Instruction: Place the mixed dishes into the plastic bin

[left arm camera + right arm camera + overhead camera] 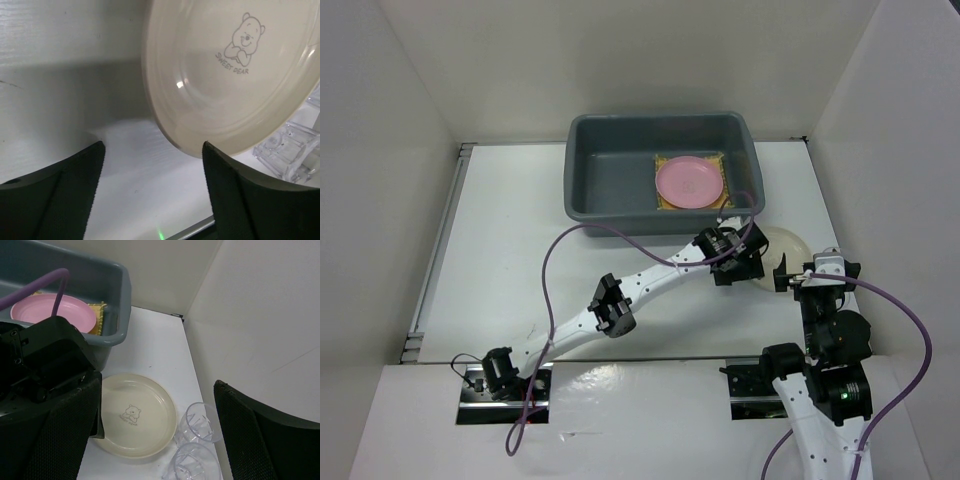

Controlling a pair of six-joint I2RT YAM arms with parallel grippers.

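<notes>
- The grey plastic bin (590,180) sits at the far side of the table (510,250). Two of the dishes are in it: the yellow woven mat (663,160) lies flat on its floor, with the pink plate (689,181) resting on top.
- Left to move is the cream plate (135,415), the one with a little bear printed in it. It lies on the table just outside the bin's near right corner.
- Just beside that plate, toward the right wall, I can see two clear cups (202,422) close together. They are not in the bin either.
- The left claw (152,147) is down low at the cream plate's edge, its jaws spread wide with the rim between them. One finger is right next to the rim, though I can't tell whether it touches.
- The right claw (157,385) hangs above the same plate and the cups, wide open and empty.
- By my reckoning the job is about half done: the mat and pink plate are in, and the cream plate and cups are to go. The cream plate looks like the piece in hand.
</notes>
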